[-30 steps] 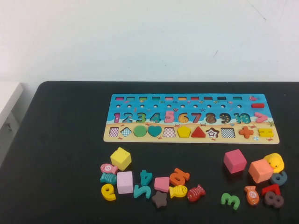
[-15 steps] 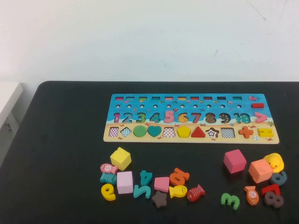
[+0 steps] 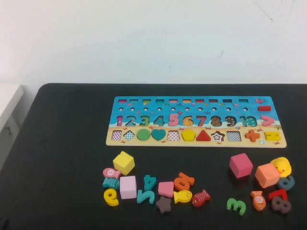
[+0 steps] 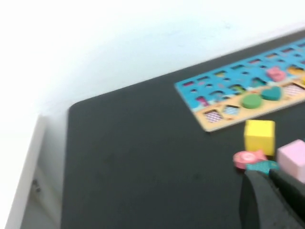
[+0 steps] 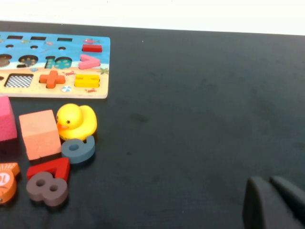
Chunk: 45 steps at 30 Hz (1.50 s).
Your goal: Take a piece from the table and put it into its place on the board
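The blue number-and-shape board (image 3: 192, 103) lies at the table's far middle, with several shapes and numbers seated in it. Loose pieces lie in front of it: a yellow cube (image 3: 123, 163), pale pink block (image 3: 128, 187), fishes, numbers and a star on the left; a pink cube (image 3: 240, 165), orange cube (image 3: 267, 175), yellow duck (image 3: 281, 166) and green 3 (image 3: 236, 206) on the right. Neither gripper shows in the high view. My left gripper (image 4: 269, 179) is shut and empty, just short of a teal fish (image 4: 261, 165). My right gripper (image 5: 270, 183) is shut and empty over bare table, well away from the duck (image 5: 76, 122).
A white surface (image 3: 7, 103) adjoins the table's left edge. A white wall stands behind the table. In the right wrist view a grey-blue 6 (image 5: 77, 149), red 7 (image 5: 47, 169) and brown 8 (image 5: 46, 188) lie beside the orange cube (image 5: 39, 133).
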Tool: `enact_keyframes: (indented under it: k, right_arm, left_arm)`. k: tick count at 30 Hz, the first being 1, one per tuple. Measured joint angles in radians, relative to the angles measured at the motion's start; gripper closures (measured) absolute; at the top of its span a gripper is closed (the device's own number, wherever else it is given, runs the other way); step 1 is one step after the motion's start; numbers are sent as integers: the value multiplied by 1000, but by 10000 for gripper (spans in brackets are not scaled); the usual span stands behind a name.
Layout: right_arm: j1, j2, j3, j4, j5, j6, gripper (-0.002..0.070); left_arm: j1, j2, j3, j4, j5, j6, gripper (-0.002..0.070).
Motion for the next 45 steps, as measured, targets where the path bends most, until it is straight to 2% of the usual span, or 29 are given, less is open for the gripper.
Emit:
enact_keyframes:
  k: [7,9,21,28,45]
  right_arm:
    - [0,0,0,0,0,0,657]
    - [0,0,0,0,0,0,658]
    - [0,0,0,0,0,0,657]
    - [0,0,0,0,0,0,657]
    - [0,0,0,0,0,0,658]
  left_arm:
    - [105,-88,140,-41,-37,-40,675]
    - [123,-89,139,-52,40,-46,675]
    - [125,-92,139,-52,54,-68,675]
    - [125,-92,139,-52,55,-169,675]
    - [125,-92,139,-52,55,-118,675]
